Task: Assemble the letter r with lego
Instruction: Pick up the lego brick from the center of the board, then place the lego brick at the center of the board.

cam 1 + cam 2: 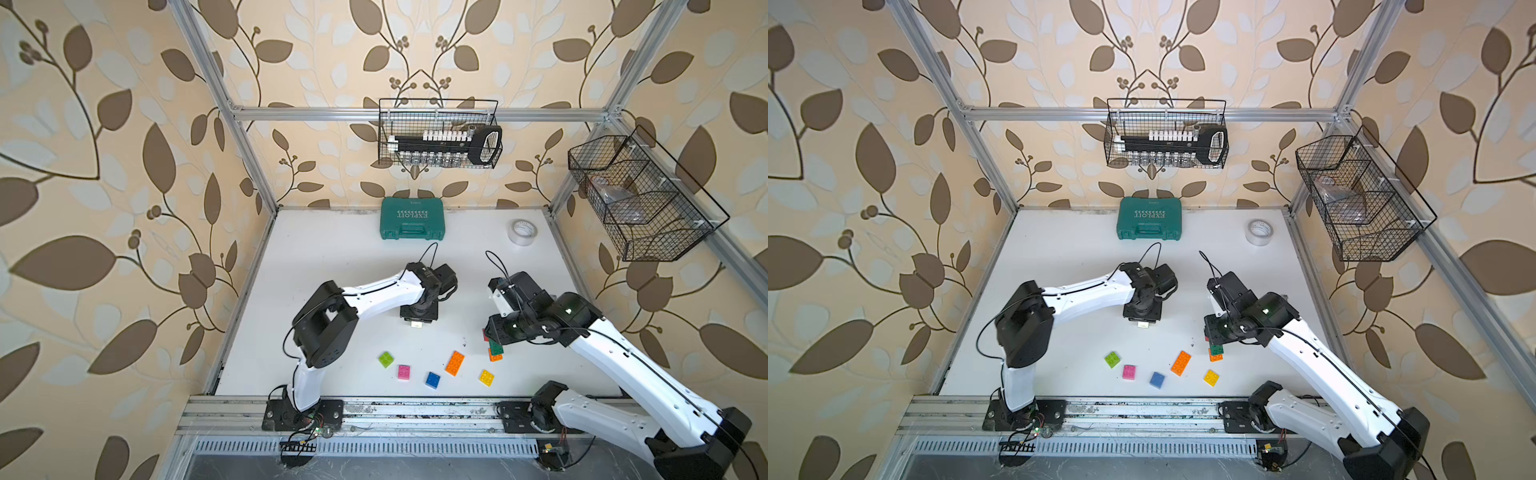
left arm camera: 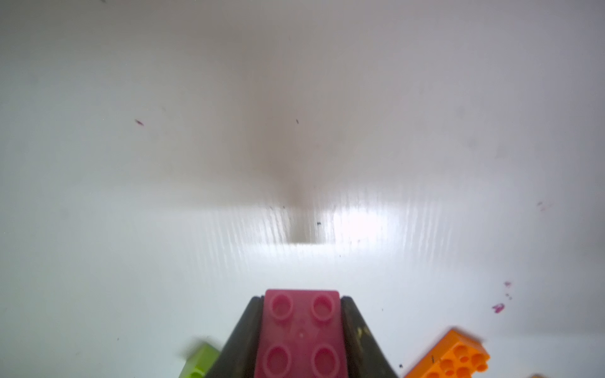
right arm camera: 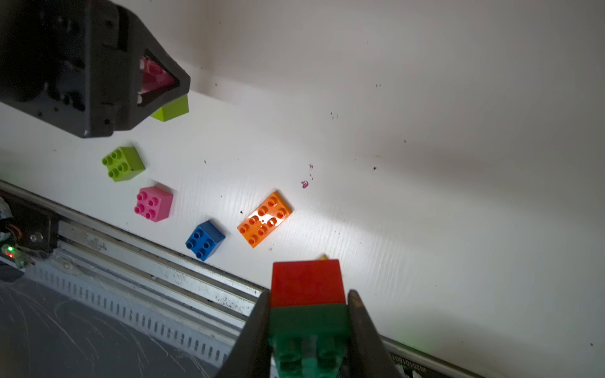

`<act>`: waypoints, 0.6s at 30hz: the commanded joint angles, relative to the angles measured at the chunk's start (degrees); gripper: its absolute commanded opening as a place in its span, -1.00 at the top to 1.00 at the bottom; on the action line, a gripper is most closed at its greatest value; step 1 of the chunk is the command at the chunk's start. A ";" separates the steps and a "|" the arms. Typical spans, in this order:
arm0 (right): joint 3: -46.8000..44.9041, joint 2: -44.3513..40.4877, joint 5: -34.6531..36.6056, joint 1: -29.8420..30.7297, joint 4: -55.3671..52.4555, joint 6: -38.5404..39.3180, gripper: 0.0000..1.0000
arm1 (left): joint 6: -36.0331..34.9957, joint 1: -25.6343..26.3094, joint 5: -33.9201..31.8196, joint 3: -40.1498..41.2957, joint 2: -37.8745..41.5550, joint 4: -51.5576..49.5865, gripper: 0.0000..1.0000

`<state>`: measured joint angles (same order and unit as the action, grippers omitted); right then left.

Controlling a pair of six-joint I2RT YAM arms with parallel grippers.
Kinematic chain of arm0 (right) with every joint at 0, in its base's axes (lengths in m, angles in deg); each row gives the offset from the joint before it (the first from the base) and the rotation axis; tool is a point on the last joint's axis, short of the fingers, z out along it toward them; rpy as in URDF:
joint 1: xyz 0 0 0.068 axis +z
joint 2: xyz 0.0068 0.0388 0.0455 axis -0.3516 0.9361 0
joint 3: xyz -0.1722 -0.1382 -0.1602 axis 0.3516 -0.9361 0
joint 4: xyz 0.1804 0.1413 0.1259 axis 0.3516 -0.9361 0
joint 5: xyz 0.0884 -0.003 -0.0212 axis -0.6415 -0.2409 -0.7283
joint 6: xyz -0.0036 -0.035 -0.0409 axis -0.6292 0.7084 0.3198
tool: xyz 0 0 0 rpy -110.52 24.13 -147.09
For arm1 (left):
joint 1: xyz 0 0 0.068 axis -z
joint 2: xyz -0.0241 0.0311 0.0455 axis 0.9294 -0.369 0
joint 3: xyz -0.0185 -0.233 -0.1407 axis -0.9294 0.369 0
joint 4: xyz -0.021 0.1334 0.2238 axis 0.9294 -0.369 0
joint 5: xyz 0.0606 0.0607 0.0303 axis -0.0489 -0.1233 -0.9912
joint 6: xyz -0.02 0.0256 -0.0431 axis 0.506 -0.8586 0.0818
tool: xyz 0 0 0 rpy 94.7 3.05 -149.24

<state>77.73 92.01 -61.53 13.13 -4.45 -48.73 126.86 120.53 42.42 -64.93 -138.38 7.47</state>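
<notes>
My left gripper [image 2: 302,297] is shut on a dark pink lego brick [image 2: 301,333], studs facing the camera, above the white table [image 1: 332,266]. A lime brick [image 3: 170,109] shows just under its fingers; I cannot tell whether it is joined to the pink one. My right gripper [image 3: 309,294] is shut on a stack with a red brick [image 3: 307,281] on a dark green one [image 3: 307,320]; in both top views an orange brick [image 1: 495,356] sits at the stack's other end. Loose near the front lie lime [image 1: 386,359], pink [image 1: 404,372], blue [image 1: 432,380], long orange [image 1: 455,363] and yellow [image 1: 486,377] bricks.
A teal tool case [image 1: 411,223] and a roll of tape [image 1: 522,232] stand at the table's back. Wire baskets hang on the back wall [image 1: 440,133] and the right wall [image 1: 640,199]. A metal rail [image 1: 374,411] runs along the front edge.
</notes>
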 commanded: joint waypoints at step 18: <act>-1.39 -10.44 6.52 -0.19 7.75 0.40 1.00 | 26.76 18.87 -57.59 24.34 -7.14 36.43 1.00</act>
<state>76.48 82.13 -55.50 13.13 2.08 -49.03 140.43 137.36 -4.31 -37.66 -142.23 52.38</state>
